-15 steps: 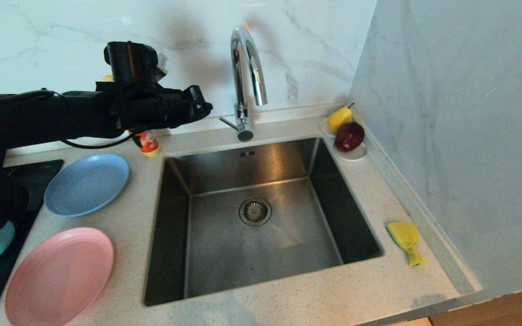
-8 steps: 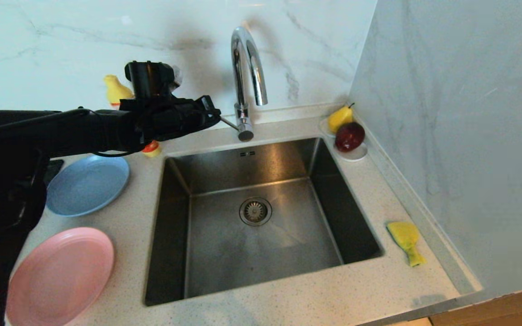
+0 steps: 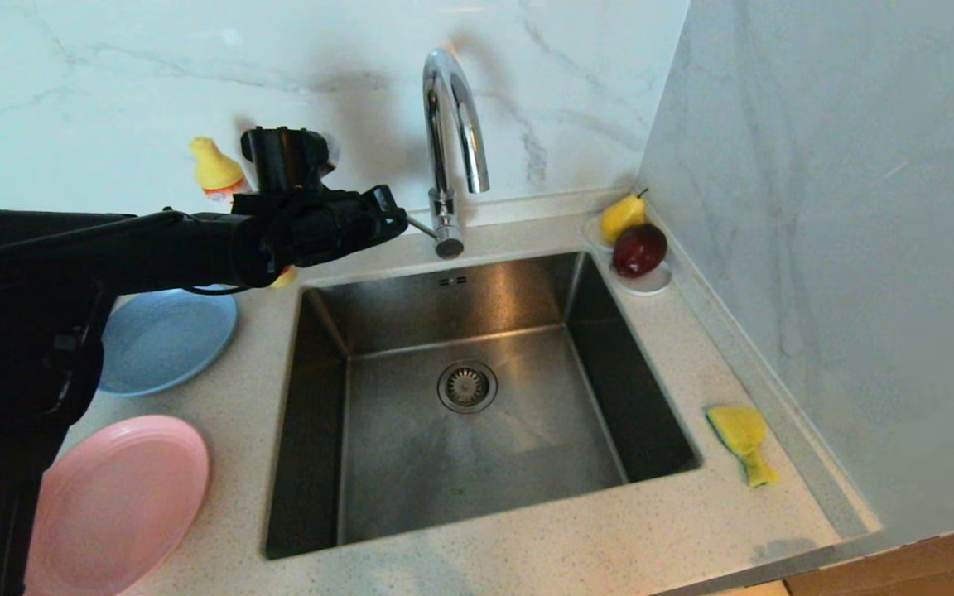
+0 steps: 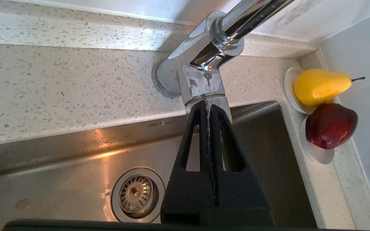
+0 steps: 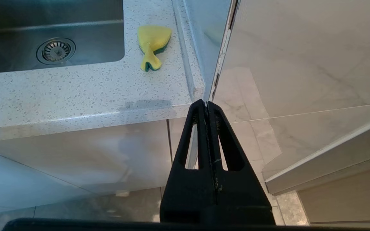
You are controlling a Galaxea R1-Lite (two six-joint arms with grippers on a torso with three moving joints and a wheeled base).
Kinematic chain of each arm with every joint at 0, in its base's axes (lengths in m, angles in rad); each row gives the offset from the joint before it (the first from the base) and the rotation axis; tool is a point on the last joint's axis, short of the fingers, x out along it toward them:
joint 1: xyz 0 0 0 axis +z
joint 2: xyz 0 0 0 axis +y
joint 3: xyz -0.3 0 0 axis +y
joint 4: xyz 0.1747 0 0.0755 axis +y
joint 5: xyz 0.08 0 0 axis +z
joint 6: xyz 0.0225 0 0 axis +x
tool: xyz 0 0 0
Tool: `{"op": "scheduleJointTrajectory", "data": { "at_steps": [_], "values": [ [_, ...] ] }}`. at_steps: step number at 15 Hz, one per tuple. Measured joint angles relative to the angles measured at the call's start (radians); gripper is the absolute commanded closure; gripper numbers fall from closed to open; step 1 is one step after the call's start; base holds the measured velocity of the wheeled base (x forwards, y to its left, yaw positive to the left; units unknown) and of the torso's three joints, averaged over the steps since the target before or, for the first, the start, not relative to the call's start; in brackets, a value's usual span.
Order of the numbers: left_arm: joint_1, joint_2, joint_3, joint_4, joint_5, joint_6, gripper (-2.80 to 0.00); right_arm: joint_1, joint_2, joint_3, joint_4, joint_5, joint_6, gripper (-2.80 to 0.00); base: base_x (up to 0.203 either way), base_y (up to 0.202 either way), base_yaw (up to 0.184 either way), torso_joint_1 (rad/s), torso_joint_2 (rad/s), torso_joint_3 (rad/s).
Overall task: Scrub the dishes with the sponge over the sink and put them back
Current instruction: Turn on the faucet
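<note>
Your left gripper [image 3: 394, 222] has slid rightward to the tap [image 3: 448, 149], fingers pressed together, empty; your right gripper [image 5: 207, 104] hangs closed out past the counter's front right corner, higher than the counter top.

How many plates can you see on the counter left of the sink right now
2. The blue plate lies beside the sink's back left corner, partly under the left arm. The pink plate lies nearer the front edge. The arm may hide other dishes further left.

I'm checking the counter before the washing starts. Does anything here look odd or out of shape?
Only the sponge: it lies on the counter right of the sink, pinched and bent out of shape, one end squeezed into a narrow tail. The pink plate and blue plate lie flat.
</note>
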Motion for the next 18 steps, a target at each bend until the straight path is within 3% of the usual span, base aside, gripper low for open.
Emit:
{"op": "scheduleJointTrajectory", "data": {
  "at_steps": [14, 18],
  "values": [
    [-0.011, -0.012, 0.007, 0.030, -0.001, -0.003, 0.00, 0.000, 0.000, 0.000, 0.000, 0.000, 0.000, 0.00, 0.000, 0.000, 0.000, 0.000, 0.00, 0.000],
    [0.008, -0.036, 0.003, -0.024, 0.019, 0.003, 0.00, 0.000, 0.000, 0.000, 0.000, 0.000, 0.000, 0.00, 0.000, 0.000, 0.000, 0.000, 0.00, 0.000]
  ]
}}
